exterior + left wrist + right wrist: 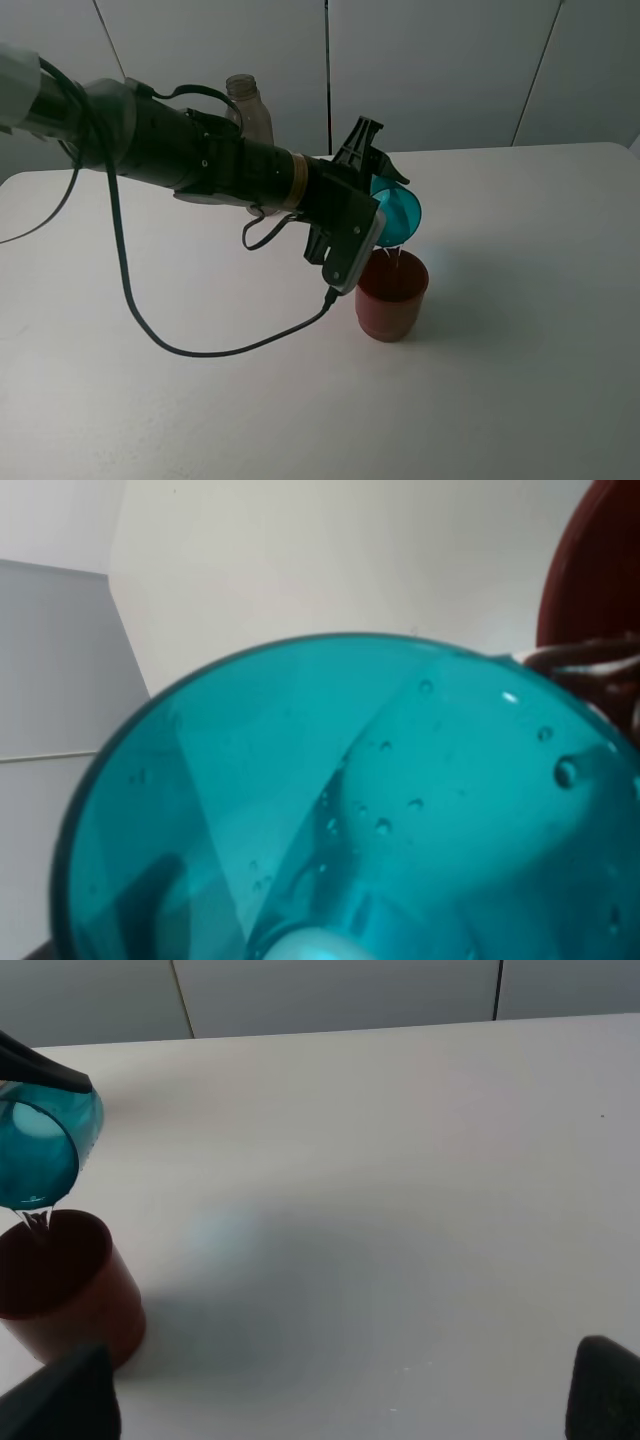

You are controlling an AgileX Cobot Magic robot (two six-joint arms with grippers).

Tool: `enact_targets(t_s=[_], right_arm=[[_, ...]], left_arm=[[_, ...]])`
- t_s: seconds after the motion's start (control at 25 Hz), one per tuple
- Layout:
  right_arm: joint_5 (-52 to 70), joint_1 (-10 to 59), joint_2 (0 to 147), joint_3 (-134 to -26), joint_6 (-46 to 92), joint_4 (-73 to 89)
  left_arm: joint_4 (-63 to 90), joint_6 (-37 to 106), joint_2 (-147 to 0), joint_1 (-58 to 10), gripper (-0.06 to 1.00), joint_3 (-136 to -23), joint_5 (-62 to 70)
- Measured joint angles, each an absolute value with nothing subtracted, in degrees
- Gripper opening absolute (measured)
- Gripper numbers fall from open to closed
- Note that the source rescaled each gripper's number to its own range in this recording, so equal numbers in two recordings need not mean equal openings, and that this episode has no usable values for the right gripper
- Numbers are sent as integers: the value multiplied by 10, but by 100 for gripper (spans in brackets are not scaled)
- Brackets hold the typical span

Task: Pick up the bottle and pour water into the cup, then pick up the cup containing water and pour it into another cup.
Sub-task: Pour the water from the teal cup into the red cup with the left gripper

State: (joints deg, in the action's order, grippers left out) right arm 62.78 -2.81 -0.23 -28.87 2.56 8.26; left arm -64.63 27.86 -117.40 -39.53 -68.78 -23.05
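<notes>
From above, the teal cup (400, 215) is clamped in the left tool (380, 180) and tipped over the red cup (392, 295) on the tabletop (520, 350) so that water falls in; the left wrist view is filled by the tipped cup (330, 810); in the right wrist view the right tool (335, 1395) is seen spread apart, empty and held clear of the pour.

There are two cups: one red cup (392, 295) standing on the single worktop (520, 330), and one teal cup (398, 212) tipped just above the red cup's rim. One bottle (250, 105) stands well behind the red cup, partly hidden by the one arm (200, 155) seen from the high camera. One black cable (200, 350) loops over the worktop near the red cup, on the arm's side.
</notes>
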Motion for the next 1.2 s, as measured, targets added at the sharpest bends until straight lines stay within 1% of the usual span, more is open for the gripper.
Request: enact_targets(t_s=[0.24,0.8,1.2], right_arm=[[628,-28,-2,-289,26,83],[628,-28,-2,-289,26,83],[628,-28,-2,-289,26,83]], left_arm=[[-644,294,-1174,-395,5,-688,-239],[-604,398,-1174,-395,5,-688,-253],[-592,439,-1174,-395,5,-688,-272]])
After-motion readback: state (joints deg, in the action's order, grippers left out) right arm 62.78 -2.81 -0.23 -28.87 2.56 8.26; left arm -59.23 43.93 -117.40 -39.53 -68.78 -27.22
